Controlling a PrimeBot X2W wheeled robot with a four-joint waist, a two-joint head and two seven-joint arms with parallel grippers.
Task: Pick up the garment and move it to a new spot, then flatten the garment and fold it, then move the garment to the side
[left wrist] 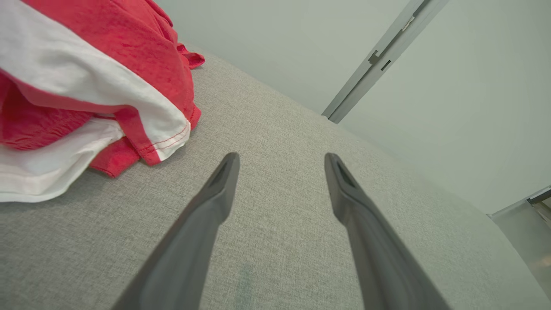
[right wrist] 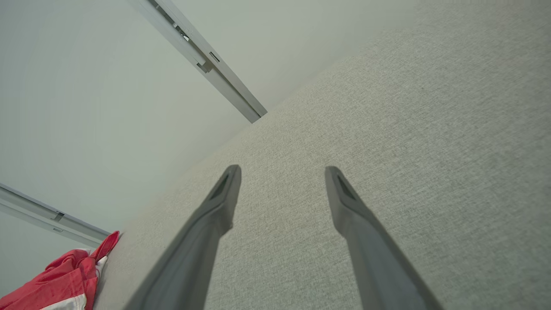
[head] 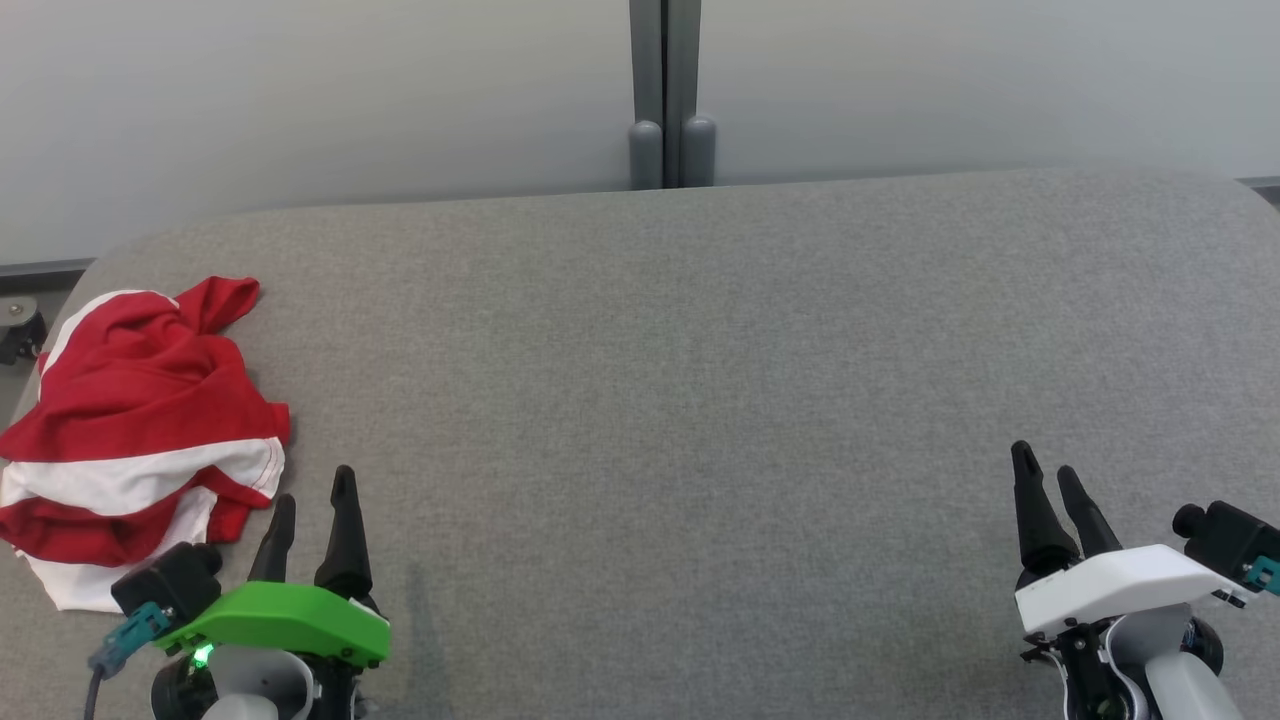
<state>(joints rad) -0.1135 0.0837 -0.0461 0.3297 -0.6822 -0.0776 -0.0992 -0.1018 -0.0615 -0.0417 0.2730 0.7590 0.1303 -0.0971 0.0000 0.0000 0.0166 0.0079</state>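
Observation:
A red and white garment (head: 140,430) lies crumpled in a heap at the left edge of the grey padded table (head: 700,400). In the left wrist view the garment (left wrist: 86,86) fills the upper left, just beside my fingers. My left gripper (head: 315,485), under a green cover, stands open at the lower left, close to the heap's near right corner and not touching it. My right gripper (head: 1045,460), under a white cover, is open at the lower right, far from the cloth. The right wrist view has the garment (right wrist: 64,280) small at its lower left. Both grippers (left wrist: 282,159) (right wrist: 282,172) hold nothing.
A pale wall runs behind the table, with a grey vertical post (head: 665,90) at its middle. The table's far corners are rounded. A dark fitting (head: 18,330) sits off the table's left edge, beyond the garment.

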